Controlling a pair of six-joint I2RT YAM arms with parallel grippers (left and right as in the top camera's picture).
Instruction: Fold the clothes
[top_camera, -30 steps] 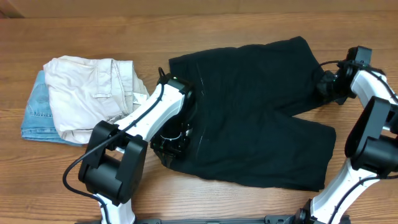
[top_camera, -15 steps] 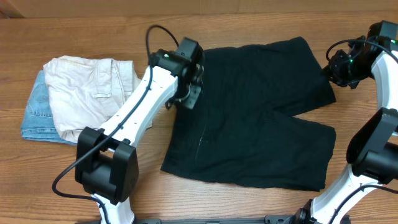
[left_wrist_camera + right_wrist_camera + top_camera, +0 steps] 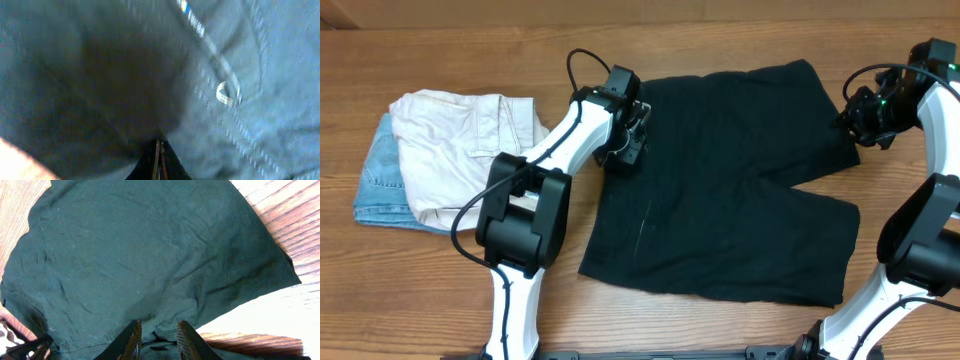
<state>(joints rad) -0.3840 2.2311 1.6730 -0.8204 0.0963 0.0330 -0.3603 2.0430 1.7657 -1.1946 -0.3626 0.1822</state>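
Black shorts (image 3: 740, 190) lie spread flat on the wooden table, waistband to the left and legs to the right. My left gripper (image 3: 625, 140) is at the waistband's upper left corner. In the left wrist view its fingers (image 3: 158, 150) are pressed together, with dark fabric (image 3: 240, 60) bunched at the tips. My right gripper (image 3: 855, 112) is at the far leg's hem on the right. In the right wrist view its fingers (image 3: 157, 335) are apart above the shorts (image 3: 150, 255), holding nothing.
A folded beige garment (image 3: 460, 150) lies on a folded blue denim piece (image 3: 375, 185) at the left of the table. Bare wood shows along the far edge and in front of the shorts.
My left gripper has moved from the shorts' lower left edge up to the waistband's upper left corner. My right gripper has lifted above the far leg's hem.
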